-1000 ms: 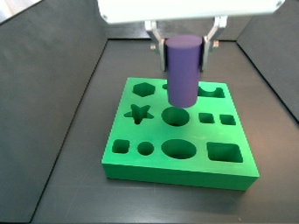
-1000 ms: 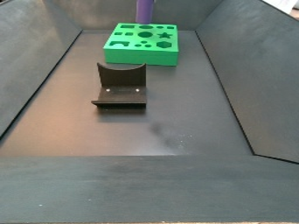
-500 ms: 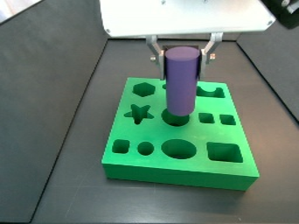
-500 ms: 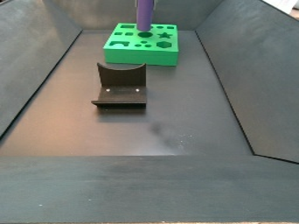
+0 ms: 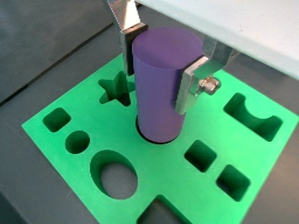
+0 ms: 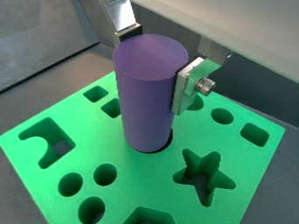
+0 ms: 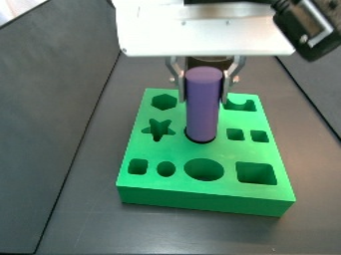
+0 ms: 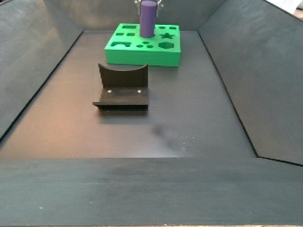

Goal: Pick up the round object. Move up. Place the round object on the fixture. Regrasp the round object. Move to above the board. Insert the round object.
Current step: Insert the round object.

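The round object is a purple cylinder (image 7: 201, 105), upright, with its lower end in a round hole in the middle of the green board (image 7: 273, 204). My gripper (image 7: 202, 72) is above the board and shut on the cylinder's upper part. In both wrist views the silver fingers (image 5: 193, 83) (image 6: 187, 83) press on either side of the cylinder (image 5: 162, 83) (image 6: 146, 92), above the board (image 5: 93, 122) (image 6: 251, 166). In a side view the cylinder (image 8: 147, 18) stands on the board (image 8: 124, 53) at the far end. The fixture (image 8: 122, 86), a dark block, stands apart from it, nearer the camera.
The board has star, hexagon, round and square holes around the cylinder. Dark sloping walls (image 8: 35, 89) enclose the floor on both sides. A large white housing (image 7: 200, 25) of the arm hangs over the board's far side.
The gripper has come down with the purple cylinder. Its lower end has gone from just above the board into the round hole.
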